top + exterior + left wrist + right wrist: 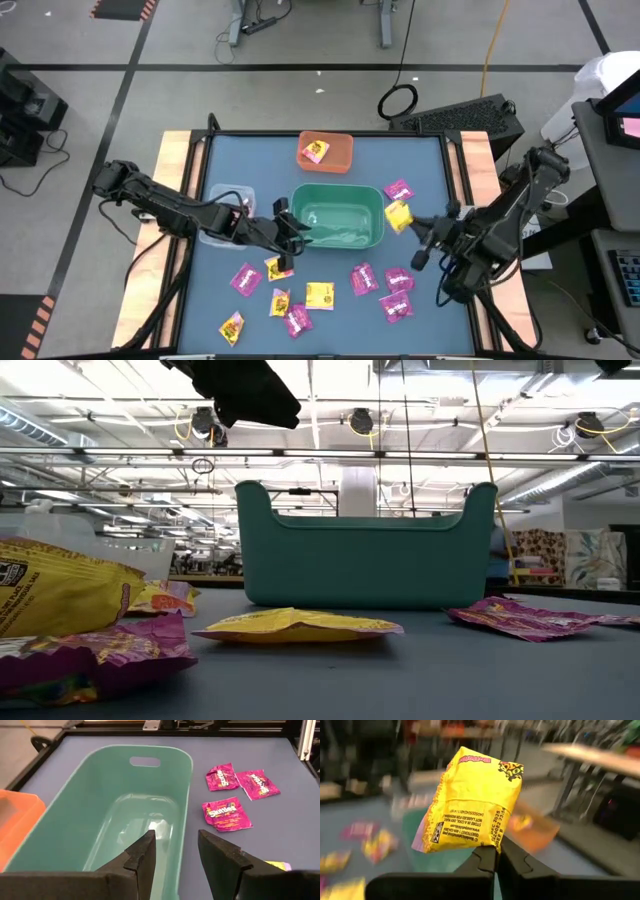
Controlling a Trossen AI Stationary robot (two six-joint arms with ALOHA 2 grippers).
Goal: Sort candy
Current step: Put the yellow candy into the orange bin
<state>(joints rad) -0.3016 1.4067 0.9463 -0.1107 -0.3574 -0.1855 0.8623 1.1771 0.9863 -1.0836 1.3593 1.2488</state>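
Observation:
Candy packets, magenta [363, 278] and yellow [319, 294], lie flat and scattered on the near half of the blue table; one more magenta packet [398, 188] lies right of the green bin [338, 215]. My right gripper [412, 225] is shut on a yellow packet [470, 800] in the air just off the bin's right end. My left gripper [176, 851] is open and hovers over the bin's left end [290, 228], holding nothing. One yellow packet [316, 151] lies in the orange bin [340, 158]. My right gripper pinches the yellow packet by its lower edge [490, 843], near a corner, between its two fingertips. The fingers come roughly level from the table's right side. The packet sticks out beyond the fingertips, puffed and lifted clear of the table and the bin.
A clear bin [225, 192] stands left of the green bin, under my left arm. The orange bin stands at the far edge. In the low view a yellow packet [295, 625] and a magenta one [525, 618] lie in front of the green bin [365, 550].

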